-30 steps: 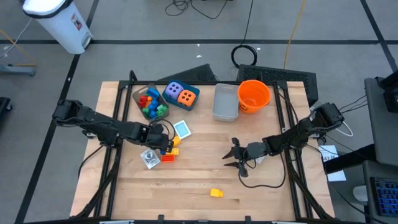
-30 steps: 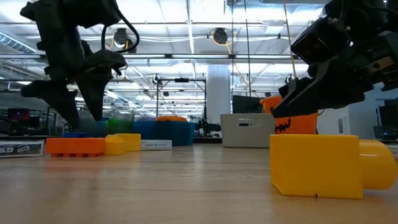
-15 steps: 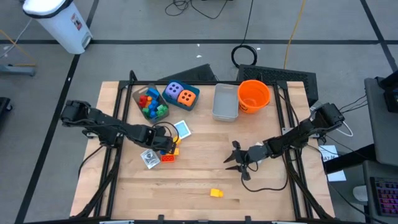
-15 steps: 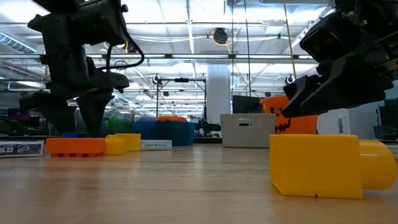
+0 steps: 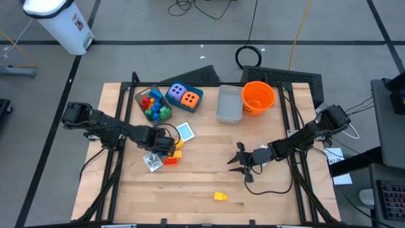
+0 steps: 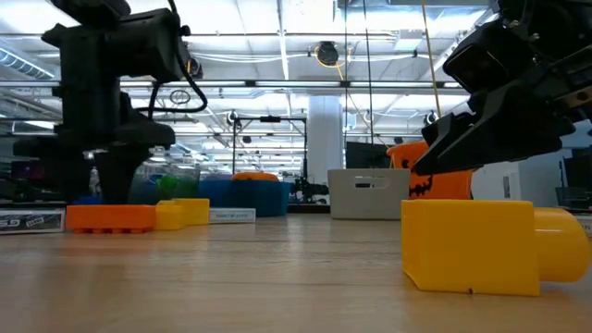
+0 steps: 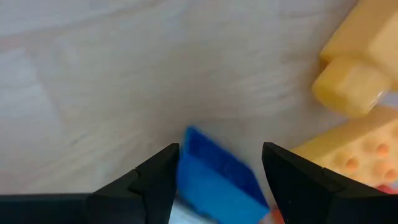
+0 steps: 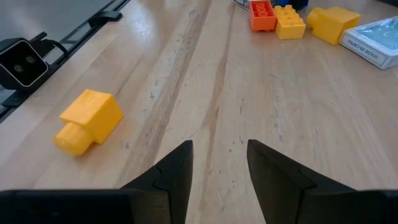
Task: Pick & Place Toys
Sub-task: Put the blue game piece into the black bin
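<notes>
Reaching low over the bricks

Left arm stretches low across the wooden table (image 5: pixel 190 190). Its left gripper (image 7: pixel 214 162) straddles a blue brick (image 7: pixel 217 177), fingers apart on either side, not clamped. Right gripper (image 5: pixel 239 161) hovers mid-table, fingers parted, holding nothing. Bare wood lies between it and a lone yellow brick (image 8: pixel 87 120) near the front edge.

Dice: two, one purple (image 5: pixel 178 92) and one orange (image 5: pixel 190 98), both inside the teal box (image 5: pixel 197 94)
Loose bricks on the counter (image 5: pixel 202 183): one lone yellow brick (image 5: pixel 219 196); by the left arm an orange brick (image 5: pixel 171 161), two yellow (partly hidden) and a blue brick (image 7: pixel 217 177)
Card packs: three
Orange bucket (image 5: pixel 258 96): one
Grey tub (image 5: pixel 229 104): one
</notes>
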